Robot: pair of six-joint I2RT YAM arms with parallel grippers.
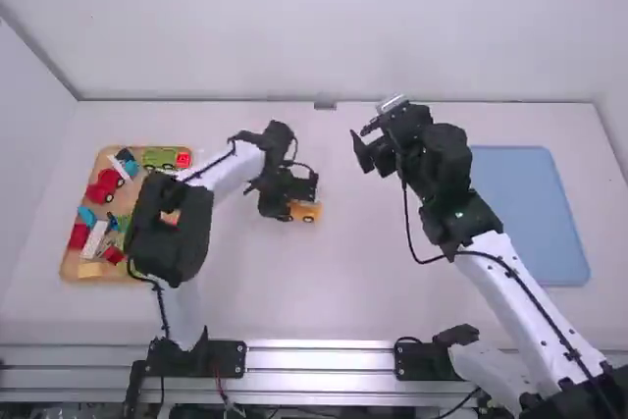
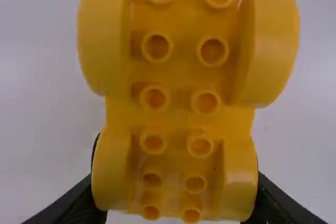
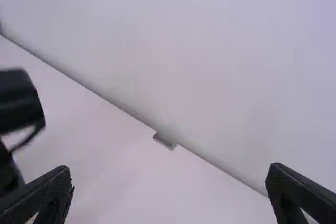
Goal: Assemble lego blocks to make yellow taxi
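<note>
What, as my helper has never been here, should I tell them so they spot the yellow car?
On the white table, near its middle, find the left claw. It grips the yellow car, four-wheeled with round tubes underneath. The red car and green car sit in the tray instead.

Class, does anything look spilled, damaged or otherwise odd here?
Nothing stands out: the yellow car looks whole between the left gripper's fingers, and the loose blocks in view lie within the wooden tray.
</note>
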